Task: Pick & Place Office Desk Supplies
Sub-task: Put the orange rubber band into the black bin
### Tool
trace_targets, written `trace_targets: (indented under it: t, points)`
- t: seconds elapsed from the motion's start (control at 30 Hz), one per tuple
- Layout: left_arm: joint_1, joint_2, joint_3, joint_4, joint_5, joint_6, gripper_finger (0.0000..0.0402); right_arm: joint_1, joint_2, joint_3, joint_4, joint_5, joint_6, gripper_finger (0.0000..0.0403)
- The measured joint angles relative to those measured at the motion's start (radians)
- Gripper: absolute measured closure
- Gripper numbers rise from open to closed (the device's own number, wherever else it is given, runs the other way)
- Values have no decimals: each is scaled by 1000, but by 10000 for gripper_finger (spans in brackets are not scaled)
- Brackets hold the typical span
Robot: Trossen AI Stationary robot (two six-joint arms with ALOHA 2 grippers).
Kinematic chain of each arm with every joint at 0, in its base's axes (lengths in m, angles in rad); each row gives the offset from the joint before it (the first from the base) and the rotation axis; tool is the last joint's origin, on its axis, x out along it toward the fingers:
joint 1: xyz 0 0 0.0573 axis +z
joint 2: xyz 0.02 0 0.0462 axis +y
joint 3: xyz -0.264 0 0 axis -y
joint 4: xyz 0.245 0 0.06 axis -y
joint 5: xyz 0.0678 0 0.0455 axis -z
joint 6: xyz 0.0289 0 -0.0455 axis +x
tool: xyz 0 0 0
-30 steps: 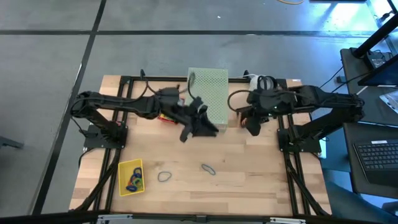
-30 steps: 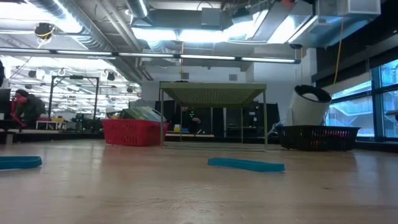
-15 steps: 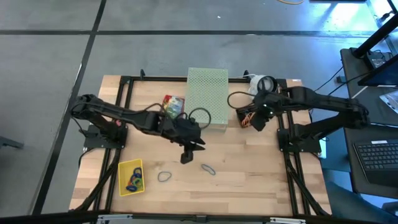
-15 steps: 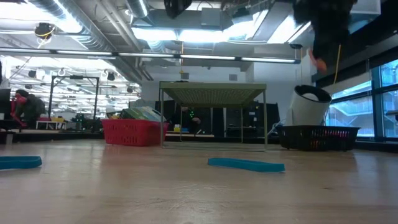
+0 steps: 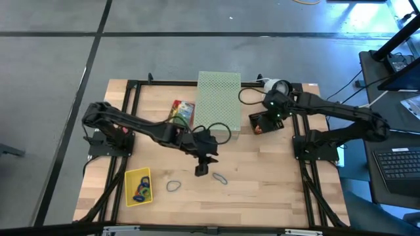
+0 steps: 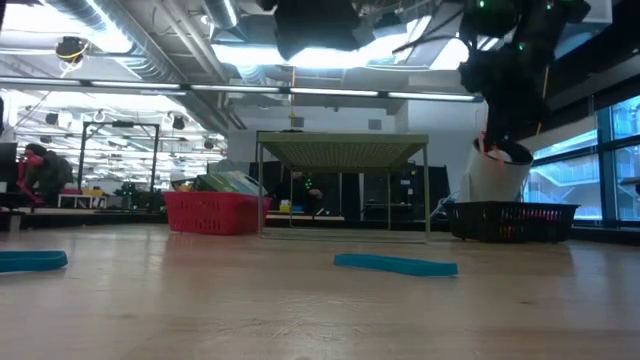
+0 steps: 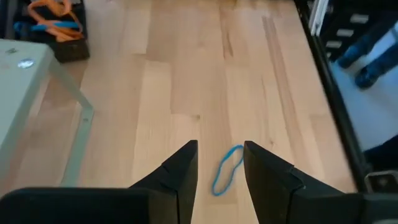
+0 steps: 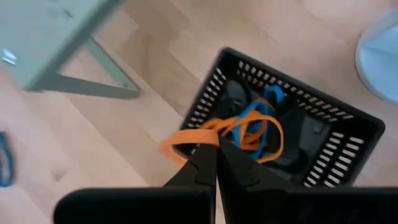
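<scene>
Hovering over the middle of the wooden counter (image 5: 262, 177), the left claw (image 7: 221, 163) stands partly open and empty, a blue rubber-band loop (image 7: 226, 170) lying on the boards between its fingertips. On the far right, the right claw (image 8: 216, 155) is pinched tight on an orange rubber-band loop (image 8: 211, 132) that hangs partly over the rim of a black perforated plastic basket (image 8: 336, 158) holding more blue and orange bands. A yellow card box (image 5: 137, 186) of bands sits near left.

Pale wood-grain bench (image 5: 262, 177), pale green perforated stand (image 5: 219, 98), blue rubber band (image 7: 226, 170), orange band (image 8: 205, 134) over black slotted basket (image 8: 348, 146), yellow tray (image 5: 129, 182), black fingers (image 7: 180, 168)
</scene>
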Motion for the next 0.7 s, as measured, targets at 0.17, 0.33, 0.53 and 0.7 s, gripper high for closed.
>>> trace_targets:
  t: [0.17,0.33,0.53,0.7]
  points:
    - [-17,52,0,13,-48,93,276,-73,0,-52,19,-6,-35,403]
    - [-14,118,0,60,-56,154,276,-132,0,-85,80,-26,-54,403]
    - [-3,172,0,104,1,227,277,-172,4,-139,134,-27,-71,403]
    - [1,187,0,91,19,289,277,-190,23,-203,168,-27,-81,403]
